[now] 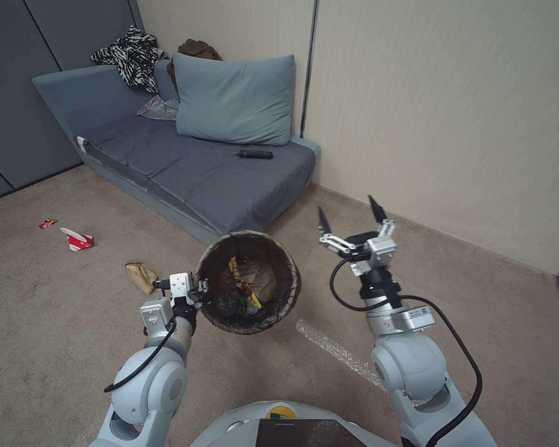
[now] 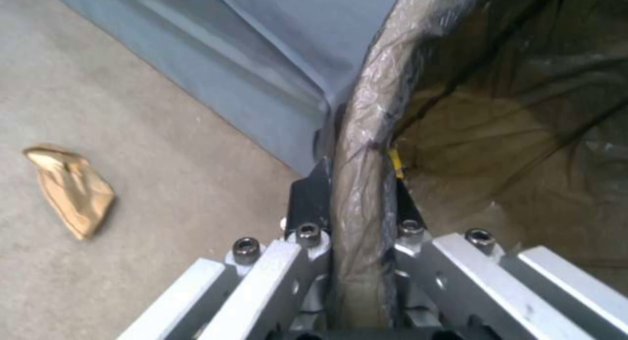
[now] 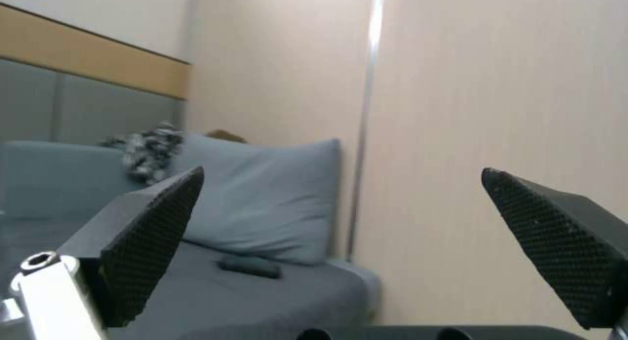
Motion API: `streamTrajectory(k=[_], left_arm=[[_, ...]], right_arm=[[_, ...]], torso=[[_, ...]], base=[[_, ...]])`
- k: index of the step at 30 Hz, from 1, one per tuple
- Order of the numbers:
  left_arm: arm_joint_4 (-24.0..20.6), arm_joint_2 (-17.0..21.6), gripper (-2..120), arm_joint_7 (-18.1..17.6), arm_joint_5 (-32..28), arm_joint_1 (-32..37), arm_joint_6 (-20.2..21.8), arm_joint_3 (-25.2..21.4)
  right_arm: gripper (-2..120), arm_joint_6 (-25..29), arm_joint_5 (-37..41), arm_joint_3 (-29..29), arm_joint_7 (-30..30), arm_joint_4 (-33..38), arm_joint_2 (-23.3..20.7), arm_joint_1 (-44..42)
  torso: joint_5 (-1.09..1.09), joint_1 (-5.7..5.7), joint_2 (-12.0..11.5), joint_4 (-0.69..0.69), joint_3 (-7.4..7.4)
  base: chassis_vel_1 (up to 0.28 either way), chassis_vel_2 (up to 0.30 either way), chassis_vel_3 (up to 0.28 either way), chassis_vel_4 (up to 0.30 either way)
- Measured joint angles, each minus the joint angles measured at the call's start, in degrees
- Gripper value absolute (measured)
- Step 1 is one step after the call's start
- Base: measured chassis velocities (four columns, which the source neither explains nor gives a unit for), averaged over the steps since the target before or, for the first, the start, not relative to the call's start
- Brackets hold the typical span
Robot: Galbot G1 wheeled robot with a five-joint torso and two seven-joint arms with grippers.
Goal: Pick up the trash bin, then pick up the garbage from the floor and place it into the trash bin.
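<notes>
Carpeted room corner: beige carpet (image 1: 56, 323), cream wall panels, grey sofa (image 1: 186, 167) against the wall.

Left gripper (image 1: 199, 292): clamped on the near-left rim of the trash bin (image 1: 249, 280), one finger inside the rim and one outside, as the left wrist view confirms. The bin hangs in front of the robot, just off the sofa's near corner, its mouth tilted toward the head camera. Its dark brown liner (image 2: 366, 148) is folded over the rim. Inside lie a yellow snack wrapper (image 1: 239, 276), a bottle with a green label (image 1: 228, 305) and other crumpled items that cannot be made out.

Right gripper (image 1: 349, 214): raised to the right of the bin, well apart from it, fingers spread wide and holding nothing. Its black textured fingertips (image 3: 154, 232) point toward the sofa and wall.

Floor litter to the robot's left: a tan paper bag (image 1: 141, 275) lies near the left gripper, just off the sofa's base; farther left, a red-and-white paper cup (image 1: 77, 239) on its side, and beyond it a tiny red wrapper (image 1: 47, 223).

On the sofa: a blue-grey pillow (image 1: 236, 99), a zebra-print cloth (image 1: 132, 56), a brown garment behind the pillow, and a small dark object (image 1: 253, 154) on the seat.
</notes>
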Motion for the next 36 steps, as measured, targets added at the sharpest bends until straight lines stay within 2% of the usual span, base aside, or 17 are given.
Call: streamTrajectory(k=[6, 8, 9, 12, 14, 16, 19, 24, 36], left_arm=[[0.0, 0.01, 4, 0.01, 0.2, 0.2, -0.29, -0.23], [-0.01, 0.03, 4, 0.15, 0.67, 0.36, -0.68, -0.71], [-0.01, 0.03, 4, 0.15, 0.67, 0.36, -0.68, -0.71], [-0.03, 0.13, 4, 0.55, 2.12, 0.49, -1.56, -1.99], [0.02, 0.15, 4, 0.66, 2.84, 0.52, -2.03, -2.48], [0.21, 0.01, 4, 0.88, 4.78, 0.49, -3.0, -3.09], [0.4, -0.06, 4, 0.97, 5.67, 0.5, -3.45, -3.22], [0.45, -0.13, 4, 1.0, 6.15, 0.65, -3.9, -3.43], [0.32, -0.24, 4, 1.03, 5.52, 0.54, -4.2, -4.22]], right_arm=[[100, -0.2, -1.35, 1.77, 2.74, 1.24, 0.43, -0.94], [100, -0.77, -4.88, 4.23, 7.41, 1.23, 1.31, -2.39], [100, -0.77, -4.88, 4.23, 7.41, 1.23, 1.31, -2.39], [100, -1.05, -10.2, 8.92, 14.99, -0.62, 3.87, -4.87], [100, 0.08, -11.09, 10.71, 16.46, -1.54, 5.35, -6.21], [100, 2.86, -11.04, 14.14, 16.89, -3.43, 8.83, -10.02], [100, 4.93, -11.04, 15.17, 16.73, -5.66, 10.5, -11.86], [100, 6.54, -11.08, 15.37, 16.14, -8.8, 11.79, -12.79], [100, 7.29, -10.99, 15.01, 14.71, -10.01, 12.16, -12.22]], torso=[[0.0, 0.0, 0.0, 0.0, 0.0], [0.0, 0.0, 0.0, 0.0, 0.0], [0.0, 0.0, 0.0, 0.0, 0.0], [0.0, 0.0, 0.0, 0.01, 0.0], [0.0, 0.0, 0.0, 0.01, 0.0], [0.0, 0.0, 0.0, -0.01, 0.0], [0.0, 0.0, 0.0, -0.01, 0.0], [0.0, 0.0, 0.0, 0.0, 0.0], [0.0, 0.0, -0.01, 0.0, 0.0]], base=[[0.0, 0.0, 0.0, 0.0], [0.0, 0.0, 0.0, 0.0], [0.0, 0.0, 0.0, 0.0], [0.0, 0.0, 0.0, 0.0], [0.0, 0.0, 0.0, 0.0], [0.0, 0.0, 0.0, 0.0], [0.0, 0.0, 0.0, 0.0], [0.0, 0.0, 0.0, 0.0], [0.0, 0.0, 0.0, 0.0]])
